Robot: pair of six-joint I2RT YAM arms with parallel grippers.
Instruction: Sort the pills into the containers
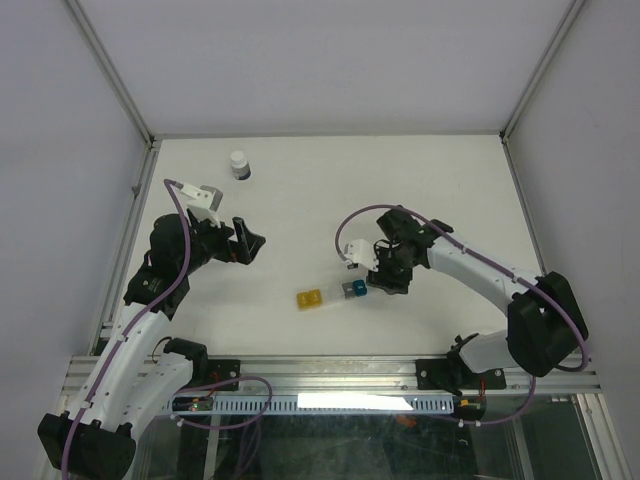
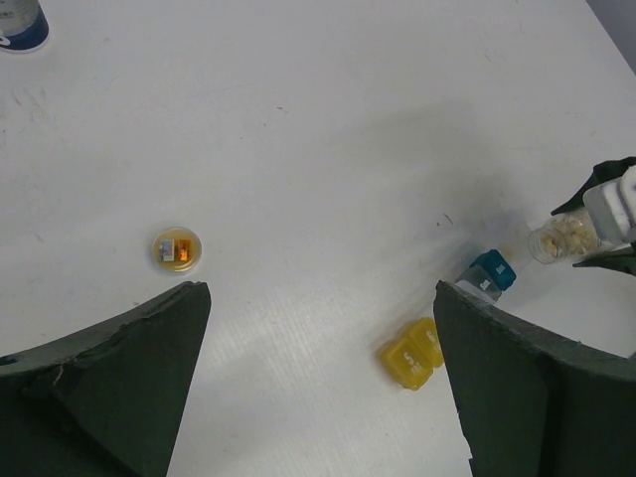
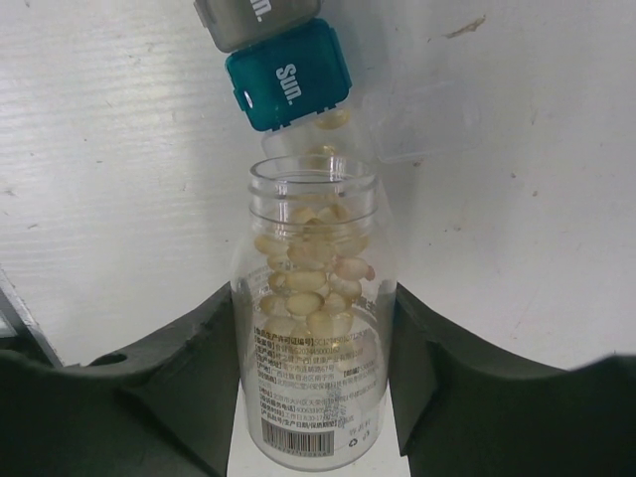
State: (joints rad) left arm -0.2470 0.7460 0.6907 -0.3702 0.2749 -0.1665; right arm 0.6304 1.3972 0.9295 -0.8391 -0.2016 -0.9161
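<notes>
Two grippers in view, one busy. Your right gripper (image 1: 385,278) is closed on a clear vial (image 3: 310,328), one finger on each side of its body. The label end is toward the wrist and the open mouth points away, at the pillbox strip (image 3: 283,60). From the left wrist view the vial lies nearly on its side, low over the white table (image 1: 300,200); you cannot tell whether it touches.

Pills (image 3: 303,278): pale tan, heaped inside the vial from mid-body up to the neck.

Containers, read outward from the vial mouth:
- clear cube (image 3: 318,134), just beside the mouth, its lid (image 3: 422,119) flapped open to one side; a pill or two show in it.
- blue cube (image 3: 288,75), marked "Sun.", joined to the clear one, lid shut, contents hidden.
- grey cube (image 3: 253,18), next along, lid shut, mostly cut off by the frame edge.
- yellow cube (image 1: 309,298), part of the same strip, farther along past the grey cube, on the side toward your left arm. It shows as two yellow halves side by side; whether anything is in it you cannot tell.

Your left gripper (image 1: 250,240) hangs wide open, holding nothing, well apart from the containers. A small round disc (image 2: 178,249) with something orange in it lies on the table near it. A white-capped bottle (image 1: 239,165) stands upright at the far side.
</notes>
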